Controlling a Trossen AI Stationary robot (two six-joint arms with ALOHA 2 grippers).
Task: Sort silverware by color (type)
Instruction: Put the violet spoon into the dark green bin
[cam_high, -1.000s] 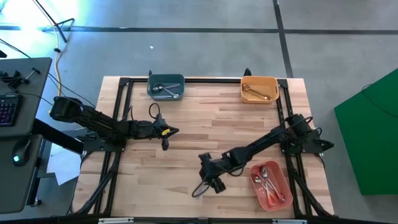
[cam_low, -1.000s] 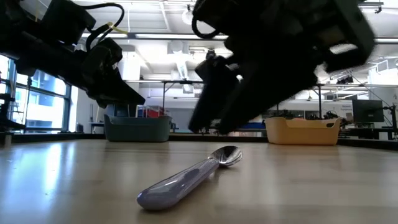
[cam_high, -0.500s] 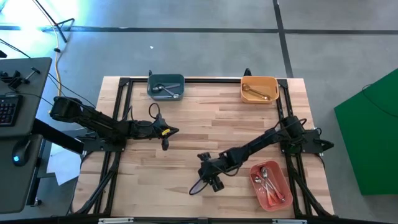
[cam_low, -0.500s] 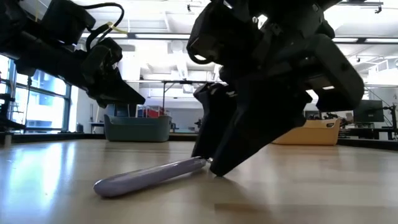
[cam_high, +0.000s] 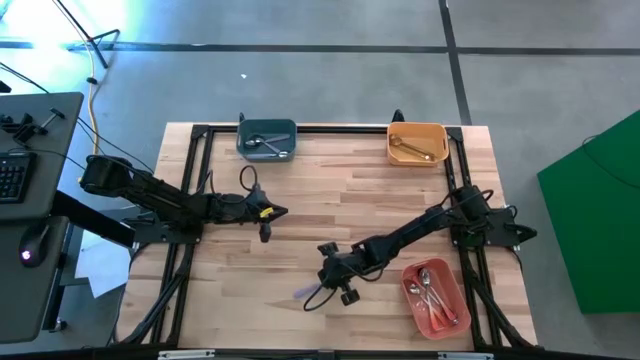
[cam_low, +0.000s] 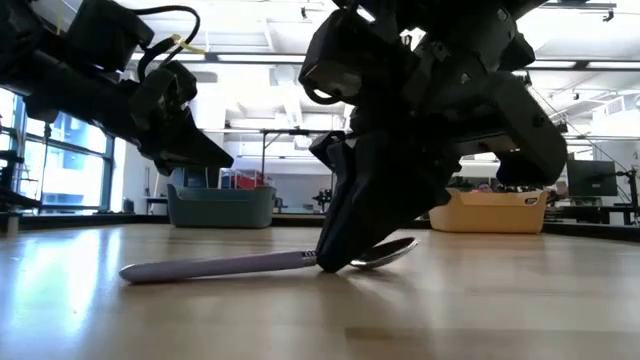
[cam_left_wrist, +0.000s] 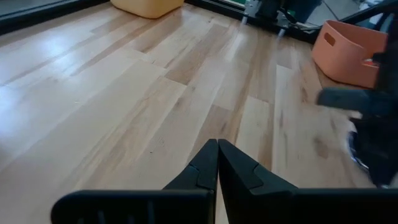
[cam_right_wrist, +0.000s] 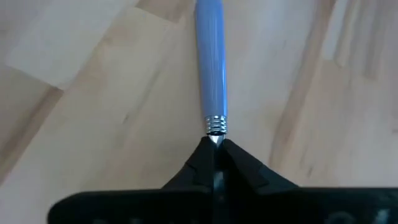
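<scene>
Right pincer (cam_low: 335, 262), wide open a second ago, is now clamping shut on the lavender-handled spoon's (cam_low: 215, 266) neck, near-centre of the counter (cam_high: 330, 190).

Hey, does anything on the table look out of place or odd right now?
Only one piece: a lavender-handled spoon lies loose on the table rather than in a bin. The right tool is shut on its neck, between handle and bowl. The left tool hangs shut, apart. Nothing looks spilled or damaged.

Spoon (cam_low: 250, 264) on table (cam_high: 300, 200), beneath right end effector (cam_low: 335, 262)
</scene>
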